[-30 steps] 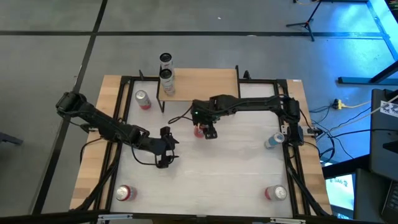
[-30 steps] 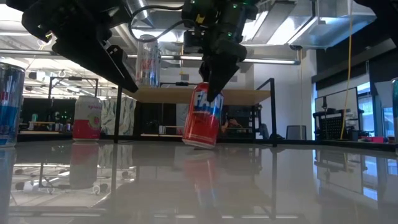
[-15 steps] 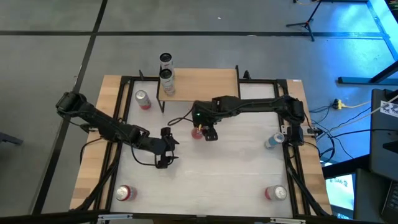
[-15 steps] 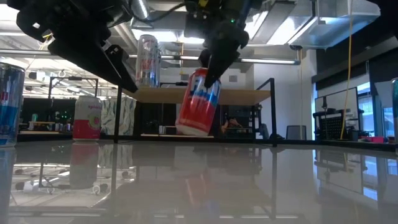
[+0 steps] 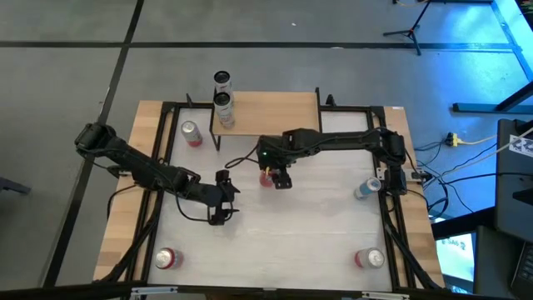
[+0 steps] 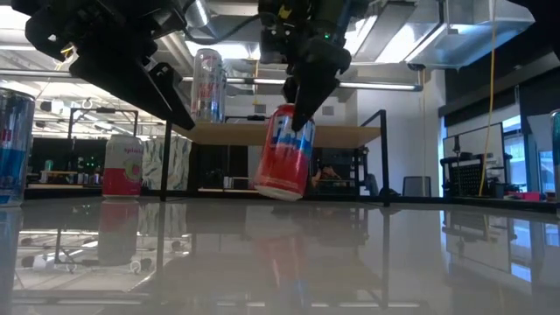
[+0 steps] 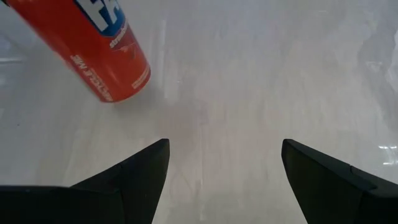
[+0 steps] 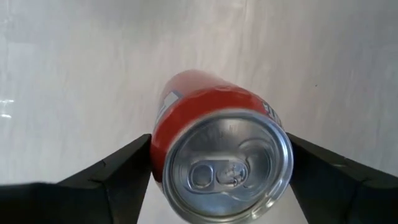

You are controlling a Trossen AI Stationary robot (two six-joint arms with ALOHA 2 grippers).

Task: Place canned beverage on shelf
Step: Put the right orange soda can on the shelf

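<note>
My right gripper (image 5: 277,176) is shut on a red can (image 6: 284,154), in front of the shelf in the low view. The shelf (image 5: 275,111) has a light wooden top board (image 6: 289,134) on black legs at the table's far side. A silver can (image 6: 207,85) stands at the board's left end. My left gripper (image 5: 221,202) is open and empty over the table, left of and nearer than the red can, which shows in its wrist view (image 7: 106,50). My right gripper pinches the red can between its two fingers (image 8: 124,171) on opposite sides of its upper wall (image 8: 163,134), just below the top rim. The fingers come from above, pointing down. The can hangs tilted below them, its bottom (image 6: 278,191) clear of the table.
A pink can (image 5: 191,133) stands left of the shelf. A blue can (image 5: 366,189) stands near the right edge, and red cans stand at the near left (image 5: 166,258) and near right (image 5: 371,259). The shelf's board is bare right of the silver can.
My right gripper has gone up with the red can, lifting it from at or near the table top, then come down slightly. The can stays tilted and hangs clear of the table.
</note>
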